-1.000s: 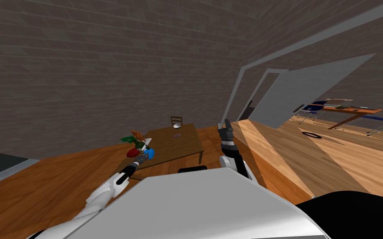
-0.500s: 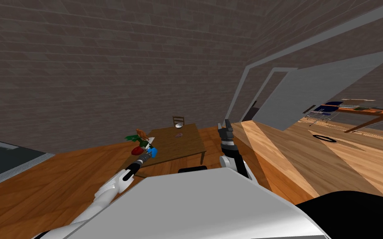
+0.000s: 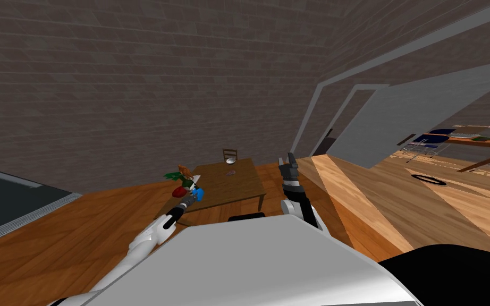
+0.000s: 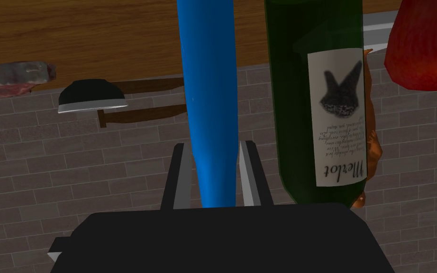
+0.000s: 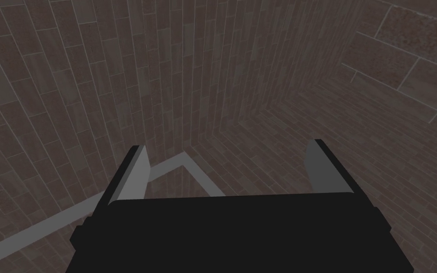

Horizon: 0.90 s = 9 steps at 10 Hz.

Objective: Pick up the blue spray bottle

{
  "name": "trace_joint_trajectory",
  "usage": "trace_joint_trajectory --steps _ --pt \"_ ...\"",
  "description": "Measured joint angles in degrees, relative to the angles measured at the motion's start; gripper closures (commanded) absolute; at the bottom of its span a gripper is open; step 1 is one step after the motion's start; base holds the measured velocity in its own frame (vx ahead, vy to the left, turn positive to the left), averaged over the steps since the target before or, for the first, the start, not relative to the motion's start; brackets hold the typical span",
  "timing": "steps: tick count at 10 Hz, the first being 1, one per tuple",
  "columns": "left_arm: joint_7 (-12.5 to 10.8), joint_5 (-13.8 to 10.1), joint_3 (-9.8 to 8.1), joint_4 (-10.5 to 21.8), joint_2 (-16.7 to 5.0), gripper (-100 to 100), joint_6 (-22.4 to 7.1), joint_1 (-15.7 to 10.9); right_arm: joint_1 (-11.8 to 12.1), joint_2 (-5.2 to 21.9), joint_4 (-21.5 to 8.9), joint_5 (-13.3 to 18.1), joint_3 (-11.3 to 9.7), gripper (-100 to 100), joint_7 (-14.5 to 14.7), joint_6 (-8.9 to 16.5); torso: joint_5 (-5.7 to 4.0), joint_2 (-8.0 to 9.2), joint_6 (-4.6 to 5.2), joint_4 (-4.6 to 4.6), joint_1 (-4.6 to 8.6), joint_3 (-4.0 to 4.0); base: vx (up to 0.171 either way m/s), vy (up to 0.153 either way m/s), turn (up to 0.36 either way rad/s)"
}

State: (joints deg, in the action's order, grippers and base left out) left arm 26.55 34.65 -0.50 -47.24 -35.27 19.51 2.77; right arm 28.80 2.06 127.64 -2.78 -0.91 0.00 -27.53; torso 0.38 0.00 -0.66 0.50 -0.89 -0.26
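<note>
1. Left gripper (image 4: 213, 148): clenched on the bottle (image 4: 208, 85). Both fingers (image 4: 179, 175) press the sides of its blue body, which runs out from the dark gripper block toward the table (image 4: 70, 33). We cannot tell whether the bottle's base touches the tabletop.

2. Bottle location: in the head view our left arm reaches to the near left corner of the brown table. The bottle shows there as a blue spot at the gripper tip, among a cluster of items.

3. Neighbouring items:
- A dark green wine bottle (image 4: 307, 95) with a white label reading "Merlot" stands just beside the bottle.
- An orange item (image 4: 373, 147) shows past the wine bottle's edge.
- A red item (image 4: 426, 47) sits near the wine bottle, on the side away from the bottle.
- A dark bowl (image 4: 92, 97) with a light rim sits further along the table, well apart from the gripper.
- A reddish-grey piece (image 4: 13, 78) lies near the bowl.
- A chair (image 3: 229, 153) stands at the table's far edge.

4. Right gripper (image 5: 227, 156): fingers spread wide, nothing between them. In the head view this arm is raised to the right of the table, well apart from the bottle.
</note>
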Motion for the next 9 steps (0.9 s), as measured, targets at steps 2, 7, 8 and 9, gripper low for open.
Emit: trace_joint_trajectory --steps 2,7,8,9 --pt "0.0 0.0 -0.03 -1.6 -0.1 100 -0.4 -0.3 0.0 0.0 0.0 0.0 0.0 0 0.0 0.0 -0.04 -0.01 0.08 -0.04 0.13 0.02 0.0 -0.003 -0.006" --pt "-1.0 -0.6 3.38 -7.9 0.6 100 -4.6 1.9 0.0 0.0 0.0 0.0 0.0 0 0.0 0.0 0.03 -0.01 0.08 -0.04 -0.05 0.01 0.004 0.031 0.053" --pt "-0.6 -0.6 3.14 -8.5 0.9 100 -4.7 1.6 0.0 0.0 0.0 0.0 0.0 0 0.0 0.0 -0.01 -0.01 0.08 -0.05 0.06 0.02 0.0 0.0 0.0" --pt "-0.8 -0.7 3.46 -9.7 0.6 100 -5.0 1.8 0.0 0.0 0.0 0.0 0.0 0 0.0 0.0 -0.03 0.01 0.07 -0.04 0.12 0.03 0.011 0.039 0.166"
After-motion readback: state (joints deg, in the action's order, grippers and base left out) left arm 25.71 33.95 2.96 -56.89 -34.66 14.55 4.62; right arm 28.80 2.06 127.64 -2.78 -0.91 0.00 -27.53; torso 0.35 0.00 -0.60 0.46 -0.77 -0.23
